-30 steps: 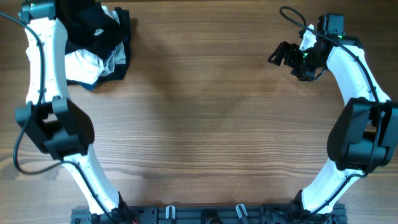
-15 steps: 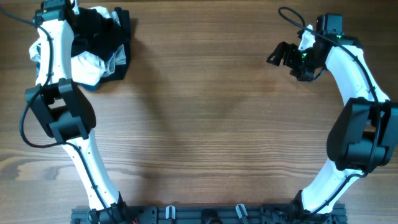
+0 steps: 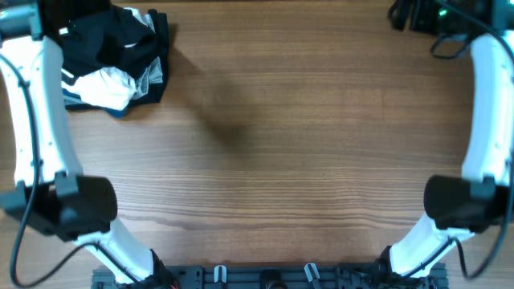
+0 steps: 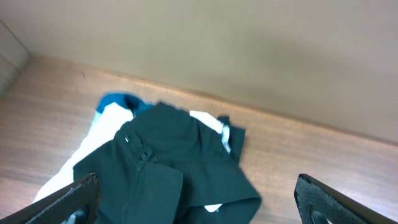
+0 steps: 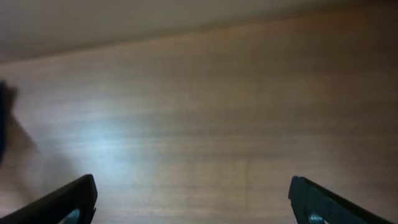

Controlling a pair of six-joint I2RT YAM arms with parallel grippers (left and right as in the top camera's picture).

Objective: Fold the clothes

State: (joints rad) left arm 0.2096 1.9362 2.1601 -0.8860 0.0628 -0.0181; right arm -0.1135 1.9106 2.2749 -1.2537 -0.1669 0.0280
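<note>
A crumpled pile of clothes [image 3: 116, 60] lies at the table's far left corner: a dark garment on top, white and teal pieces under it. In the left wrist view the dark garment [image 4: 168, 162] fills the lower middle, with white cloth [image 4: 71, 171] at its left. My left gripper [image 4: 199, 202] is open and empty, raised above the pile. My right gripper [image 5: 193, 202] is open and empty over bare wood, at the far right edge of the overhead view [image 3: 409, 14].
The wooden table [image 3: 289, 144] spreads between the two arms. A beige wall [image 4: 249, 50] rises behind the table's far edge. A black rail [image 3: 265, 277] runs along the near edge.
Both arms have lifted and swung toward the far edge. The left gripper has risen off the pile. The right gripper moved from the right side up to the far right corner.
</note>
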